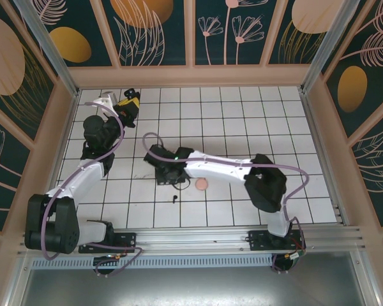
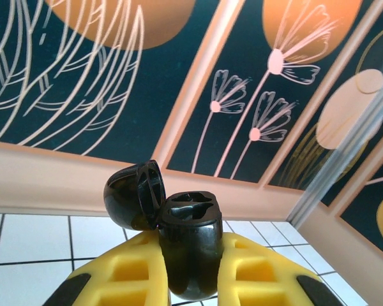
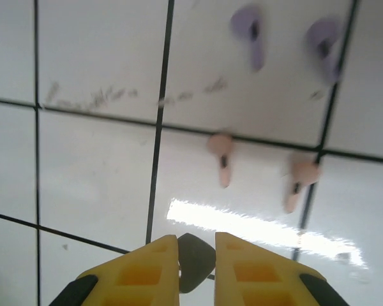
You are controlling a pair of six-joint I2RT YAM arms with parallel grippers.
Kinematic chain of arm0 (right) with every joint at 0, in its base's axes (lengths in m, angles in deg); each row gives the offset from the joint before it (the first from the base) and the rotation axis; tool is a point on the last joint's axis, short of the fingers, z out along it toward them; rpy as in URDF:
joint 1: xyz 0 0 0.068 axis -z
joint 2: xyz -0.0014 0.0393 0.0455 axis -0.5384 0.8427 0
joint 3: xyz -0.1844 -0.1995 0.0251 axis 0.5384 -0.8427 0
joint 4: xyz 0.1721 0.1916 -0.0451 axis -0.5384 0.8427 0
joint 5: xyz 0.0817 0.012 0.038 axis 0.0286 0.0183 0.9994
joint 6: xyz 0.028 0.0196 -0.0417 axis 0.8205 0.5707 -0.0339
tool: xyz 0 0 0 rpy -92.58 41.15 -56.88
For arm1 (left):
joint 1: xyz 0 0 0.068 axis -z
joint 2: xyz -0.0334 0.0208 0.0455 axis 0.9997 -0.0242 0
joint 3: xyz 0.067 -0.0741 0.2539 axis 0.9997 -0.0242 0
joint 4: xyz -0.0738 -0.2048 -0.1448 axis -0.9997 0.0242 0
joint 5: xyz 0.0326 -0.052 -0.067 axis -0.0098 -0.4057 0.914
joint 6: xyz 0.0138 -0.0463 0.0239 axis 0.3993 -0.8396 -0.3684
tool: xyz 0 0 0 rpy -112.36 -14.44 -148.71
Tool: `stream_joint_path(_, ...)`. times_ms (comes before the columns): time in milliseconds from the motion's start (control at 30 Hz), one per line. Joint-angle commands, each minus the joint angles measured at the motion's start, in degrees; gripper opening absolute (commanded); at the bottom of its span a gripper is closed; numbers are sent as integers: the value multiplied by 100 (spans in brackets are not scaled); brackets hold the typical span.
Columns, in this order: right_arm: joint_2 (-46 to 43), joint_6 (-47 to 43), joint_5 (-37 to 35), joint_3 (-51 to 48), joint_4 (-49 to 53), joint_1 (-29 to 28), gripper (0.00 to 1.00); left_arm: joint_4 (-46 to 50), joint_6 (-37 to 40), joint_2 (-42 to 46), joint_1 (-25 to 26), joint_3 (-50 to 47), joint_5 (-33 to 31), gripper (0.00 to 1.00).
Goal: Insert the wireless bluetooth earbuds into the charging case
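Pinched in the right gripper [image 3: 196, 245], the earbud [image 3: 195, 262] should be carried level toward eleven o'clock, into the case [image 2: 186, 220] clamped by the left gripper [image 2: 190, 258].

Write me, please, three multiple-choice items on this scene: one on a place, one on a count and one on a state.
1. Where is the black case? A on the tiles; B in the left gripper; C in the right gripper.
2. How many pink earbuds lie on the tiles? A one; B four; C two.
3. The case's lid is: A open; B shut; C missing.
Answers: B, the left gripper clamps it; C, two lie near the lilac pair; A, it is swung back.
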Motion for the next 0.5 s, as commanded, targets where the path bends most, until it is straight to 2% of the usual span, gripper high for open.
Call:
stream_joint_path(0,-525,-446,-323,-277,-63,442,17,7,197,155,-40,-56,482,0)
stream_joint_path(267,-1231,-1399,-205,-489,-392,1736,17,-1210,279,217,-30,-726,1046,0)
stream_joint_path(467,-1457,-2009,1,-331,-631,2355,17,-2075,753,160,128,-1249,1259,0)
